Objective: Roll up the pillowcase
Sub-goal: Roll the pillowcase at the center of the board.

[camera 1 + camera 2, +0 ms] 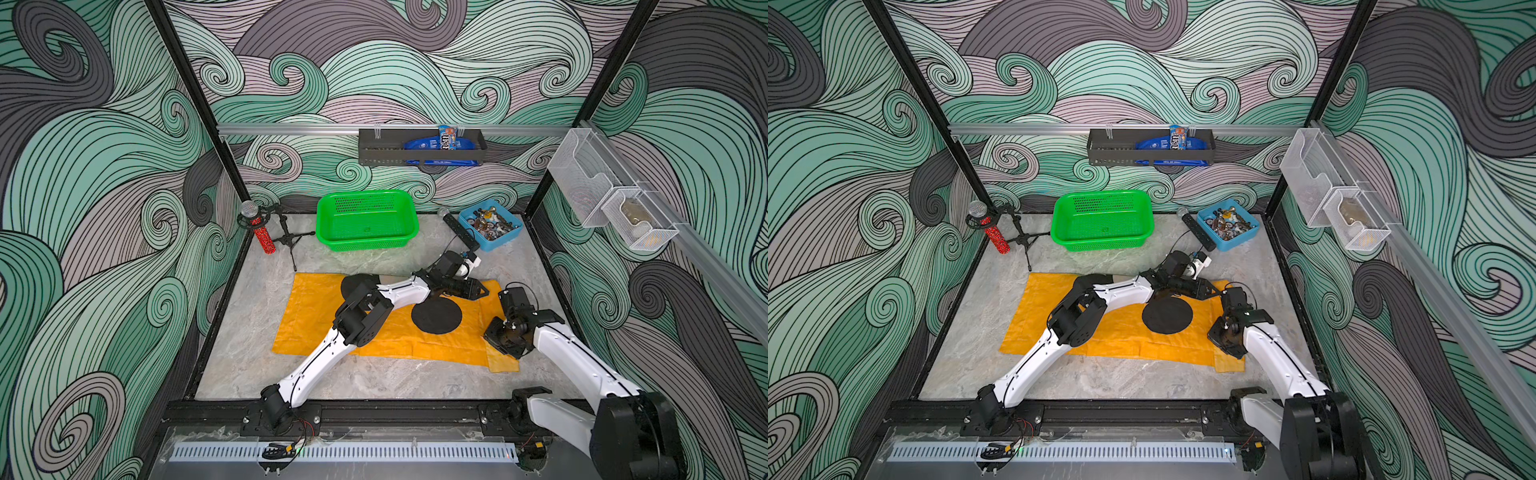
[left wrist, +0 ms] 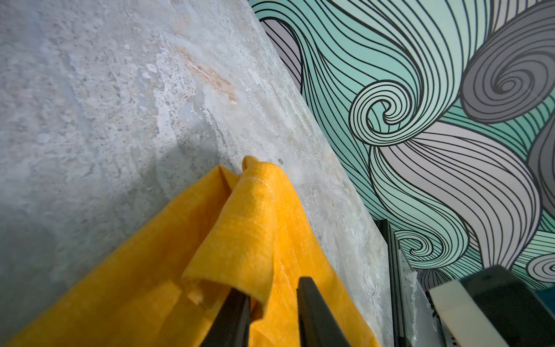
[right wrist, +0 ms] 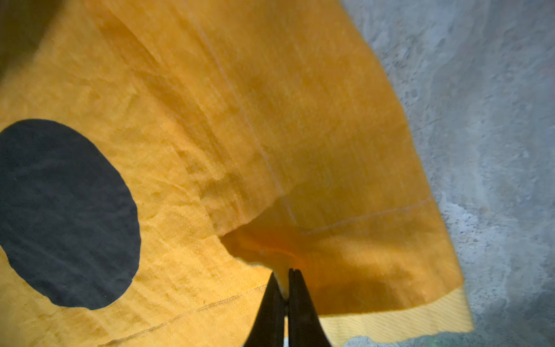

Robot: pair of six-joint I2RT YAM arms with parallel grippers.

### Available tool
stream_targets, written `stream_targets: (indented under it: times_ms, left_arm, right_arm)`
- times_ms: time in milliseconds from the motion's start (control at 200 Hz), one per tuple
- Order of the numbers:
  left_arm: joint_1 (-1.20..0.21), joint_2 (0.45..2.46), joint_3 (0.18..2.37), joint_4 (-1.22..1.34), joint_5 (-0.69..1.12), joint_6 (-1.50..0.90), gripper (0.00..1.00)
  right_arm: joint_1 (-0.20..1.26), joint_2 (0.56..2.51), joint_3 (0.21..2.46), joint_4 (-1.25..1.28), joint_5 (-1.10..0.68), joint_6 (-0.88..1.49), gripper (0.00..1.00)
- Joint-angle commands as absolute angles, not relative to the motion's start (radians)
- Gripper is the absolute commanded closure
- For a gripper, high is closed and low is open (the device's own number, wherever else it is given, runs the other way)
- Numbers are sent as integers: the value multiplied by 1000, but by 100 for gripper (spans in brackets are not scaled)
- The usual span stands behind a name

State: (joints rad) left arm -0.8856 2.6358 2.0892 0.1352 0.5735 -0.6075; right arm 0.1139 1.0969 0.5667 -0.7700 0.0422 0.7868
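The mustard-yellow pillowcase (image 1: 399,336) (image 1: 1125,338) lies spread flat on the marble table, with a black round print (image 1: 436,316) showing and another print partly under the left arm. My left gripper (image 1: 478,290) (image 2: 273,288) reaches across to its far right corner. Its jaws stand apart there, with a lifted fold of the pillowcase (image 2: 240,225) draped over one finger. My right gripper (image 1: 498,338) (image 3: 283,272) is at the near right corner, shut on a thin raised edge of the pillowcase (image 3: 240,120).
A green basket (image 1: 365,220) stands behind the cloth. To its right are a blue tray of small parts (image 1: 490,224) and a black power strip (image 1: 459,232). A microphone on a tripod (image 1: 257,226) stands at the back left. The right wall is close to both grippers.
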Motion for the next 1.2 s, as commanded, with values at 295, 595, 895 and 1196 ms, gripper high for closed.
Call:
stream_targets:
  times_ms: [295,595,895,1196]
  left_arm:
    - [-867,2677,2169,177,633,-598,78]
    - [-861,2680,2177,176,652,-588,75]
    - [-838,2702,2207,163,672,-568,73]
    - [-831,2691,2235,184,719,-559,100]
  right_arm:
    - [194,1086,655,-985,83,793,100]
    - [300,1199,708,-1052,107,829,100]
    - [382,1258,711,-1068,132,889,100]
    - [424,1282,697,-1066,140,945,100]
